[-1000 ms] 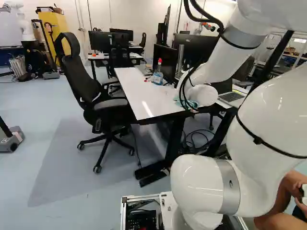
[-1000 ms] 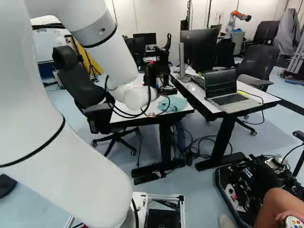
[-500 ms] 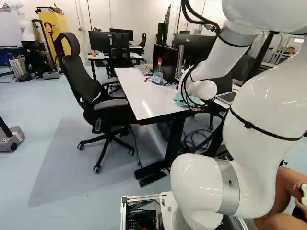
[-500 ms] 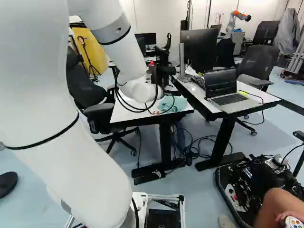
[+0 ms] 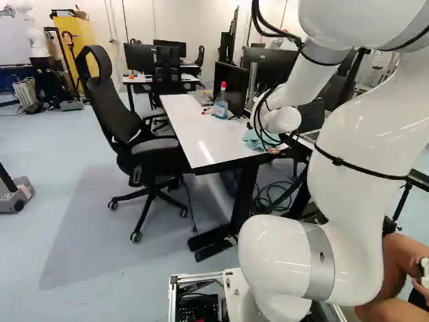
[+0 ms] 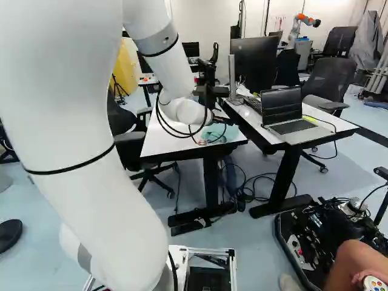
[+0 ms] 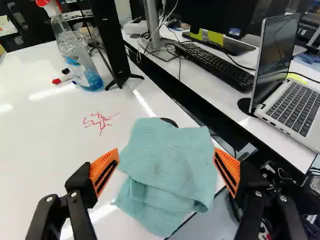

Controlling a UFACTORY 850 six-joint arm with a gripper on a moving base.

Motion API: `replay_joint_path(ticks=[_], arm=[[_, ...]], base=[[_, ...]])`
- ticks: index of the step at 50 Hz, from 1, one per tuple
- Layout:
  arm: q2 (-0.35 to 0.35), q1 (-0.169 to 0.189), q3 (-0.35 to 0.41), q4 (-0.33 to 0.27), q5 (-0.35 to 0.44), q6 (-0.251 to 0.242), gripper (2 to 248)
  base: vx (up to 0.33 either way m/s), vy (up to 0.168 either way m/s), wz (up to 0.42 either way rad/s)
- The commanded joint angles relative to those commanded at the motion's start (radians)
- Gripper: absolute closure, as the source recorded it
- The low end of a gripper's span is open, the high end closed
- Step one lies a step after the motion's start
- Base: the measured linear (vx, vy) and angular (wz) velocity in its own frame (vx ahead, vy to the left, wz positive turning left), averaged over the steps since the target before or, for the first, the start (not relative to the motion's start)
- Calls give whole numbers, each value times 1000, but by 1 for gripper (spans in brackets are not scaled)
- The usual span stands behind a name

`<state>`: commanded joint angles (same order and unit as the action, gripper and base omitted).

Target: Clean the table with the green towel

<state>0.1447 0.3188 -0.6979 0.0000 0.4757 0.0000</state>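
Pale blue floor (image 5: pixel 67 161) runs across the left of the left base view, past a yellow cabinet (image 5: pixel 75 40); next comes a black mesh office chair (image 5: pixel 144 151) beside a glossy white table (image 5: pixel 198 137); farther right on it stands a red-topped spray bottle (image 5: pixel 221 104) with blue liquid, near a red marker (image 7: pixel 60 80); a red scribble (image 7: pixel 101 121) marks the tabletop between the marker and the towel.

The white UFACTORY 850 arm (image 5: pixel 355 168) rises at the right of the left base view, bends over at the top and slants its forearm down towards the table's near right corner, cables looped round the wrist; its gripper (image 6: pixel 219 122) is aimed down over that corner, the orange-padded fingers spread wide, gripping nothing.

Between those fingers and ahead of them, the green towel (image 7: pixel 167 170) lies by the table edge; it is pale blue-green, loosely folded in uneven layers, creased, faintly smudged on top, one lower fold curled; whether either pad touches it, I cannot tell.

Farther right, an open laptop (image 6: pixel 294 127) sits on the neighbouring white desk (image 6: pixel 318 134).
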Motion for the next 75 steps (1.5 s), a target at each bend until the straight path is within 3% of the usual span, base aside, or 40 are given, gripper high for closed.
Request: replay_joint_path(ticks=[49,75], arm=[[152,2,-175,0,-198,0,3],[163,1,-189,0,-248,0,3]], base=[[0,0,0],[0,0,0]])
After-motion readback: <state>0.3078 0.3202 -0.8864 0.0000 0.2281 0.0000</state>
